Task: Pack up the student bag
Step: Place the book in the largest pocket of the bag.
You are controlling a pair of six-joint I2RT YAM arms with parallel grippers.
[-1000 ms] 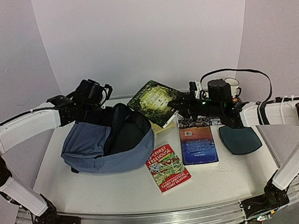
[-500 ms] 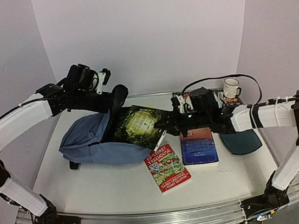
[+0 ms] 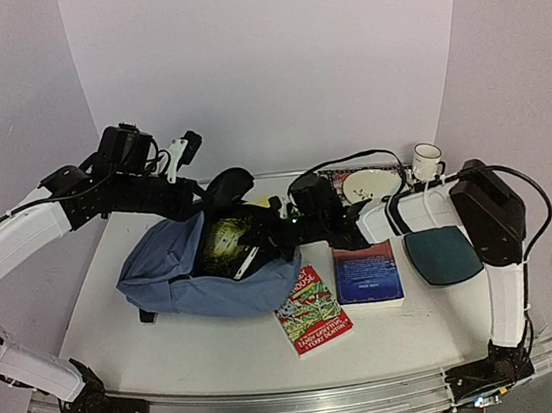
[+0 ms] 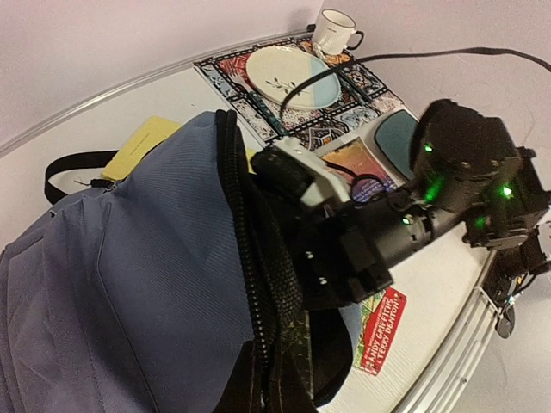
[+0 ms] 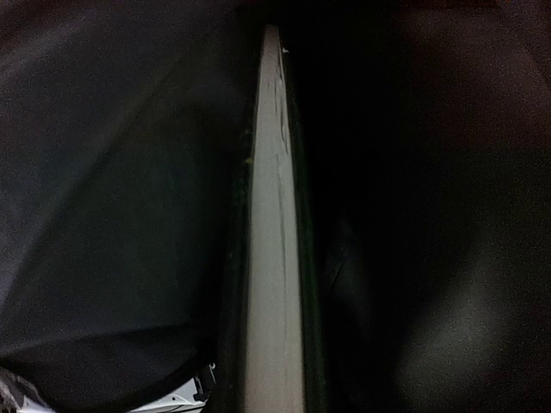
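The slate-blue student bag (image 3: 168,270) lies on its side at the table's left, its mouth facing right. My left gripper (image 3: 211,188) is shut on the bag's upper zipper rim (image 4: 251,284) and holds the mouth lifted open. My right gripper (image 3: 284,228) is shut on a dark green book (image 3: 228,245) that sits more than halfway inside the bag's mouth. In the right wrist view only the book's pale page edge (image 5: 271,258) shows between dark lining (image 5: 120,215); the fingers are hidden in the dark.
A red Treehouse book (image 3: 310,310) and a blue book (image 3: 366,270) lie right of the bag. A dark teal pad (image 3: 443,253) lies at the right. A patterned mat with a white plate (image 3: 372,184) and a mug (image 3: 427,160) stand behind. A yellow pad (image 4: 142,146) lies behind the bag.
My right gripper has carried the green book left and down, from above the table into the bag's mouth. My left gripper has raised the bag's rim higher.
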